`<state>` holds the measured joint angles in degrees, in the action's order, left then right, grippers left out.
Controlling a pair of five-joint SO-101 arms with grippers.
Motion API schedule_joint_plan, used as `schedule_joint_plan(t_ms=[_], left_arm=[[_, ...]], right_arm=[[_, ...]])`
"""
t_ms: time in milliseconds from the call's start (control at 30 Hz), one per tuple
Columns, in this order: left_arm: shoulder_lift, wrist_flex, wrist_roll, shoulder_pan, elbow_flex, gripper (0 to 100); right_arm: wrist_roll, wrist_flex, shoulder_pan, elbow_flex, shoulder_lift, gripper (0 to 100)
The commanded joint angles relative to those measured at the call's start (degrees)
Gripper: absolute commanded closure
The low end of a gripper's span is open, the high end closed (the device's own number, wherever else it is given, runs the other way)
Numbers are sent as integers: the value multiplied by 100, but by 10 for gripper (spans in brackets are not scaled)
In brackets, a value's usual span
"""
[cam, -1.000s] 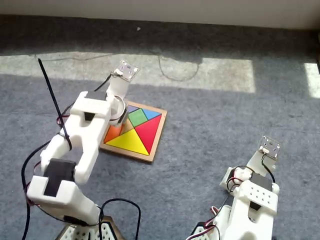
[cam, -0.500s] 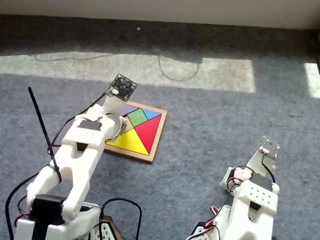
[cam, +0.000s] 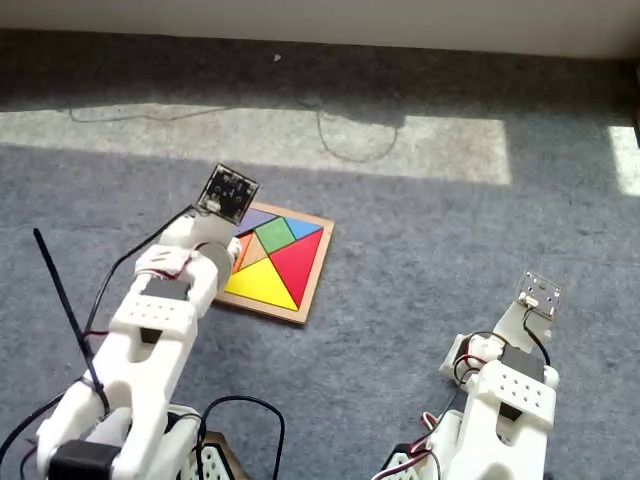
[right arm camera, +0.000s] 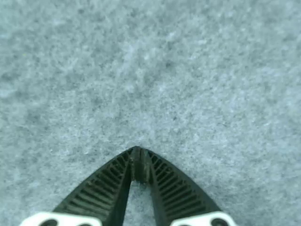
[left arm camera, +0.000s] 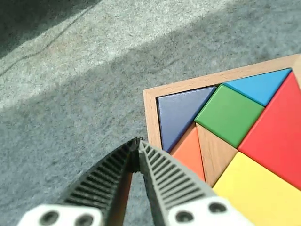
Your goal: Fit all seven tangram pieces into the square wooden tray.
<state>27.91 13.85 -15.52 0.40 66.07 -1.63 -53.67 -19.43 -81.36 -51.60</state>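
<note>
The square wooden tray (left arm camera: 151,117) lies on the grey carpet, also in the high view, tray (cam: 317,268). In it sit a purple triangle (left arm camera: 178,110), a green square (left arm camera: 231,114), a blue triangle (left arm camera: 259,85), a red triangle (left arm camera: 277,136), a yellow triangle (left arm camera: 263,193), an orange parallelogram (left arm camera: 189,155) and a wood-coloured triangle (left arm camera: 215,151). My left gripper (left arm camera: 138,141) is shut and holds nothing, just outside the tray's corner by the purple piece. My right gripper (right arm camera: 137,150) is shut over bare carpet, far from the tray.
The left arm (cam: 160,305) stretches from the near left up to the tray's left side. The right arm (cam: 510,385) is folded at the near right. A thin cable (cam: 345,150) lies on the sunlit strip of carpet beyond the tray.
The left arm has pulled back toward the near left, off the tray, uncovering more of the pieces. The right arm has not moved.
</note>
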Motion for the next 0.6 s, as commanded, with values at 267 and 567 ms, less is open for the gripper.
schedule_joint_plan(t_ms=[267,567], left_arm=[[2220,-457,-35,-40,1411,994],[3398,88,-26,-75,2018,992]], right_arm=[[53,40,-84,-40,-40,994],[53,40,-75,-40,-40,994]])
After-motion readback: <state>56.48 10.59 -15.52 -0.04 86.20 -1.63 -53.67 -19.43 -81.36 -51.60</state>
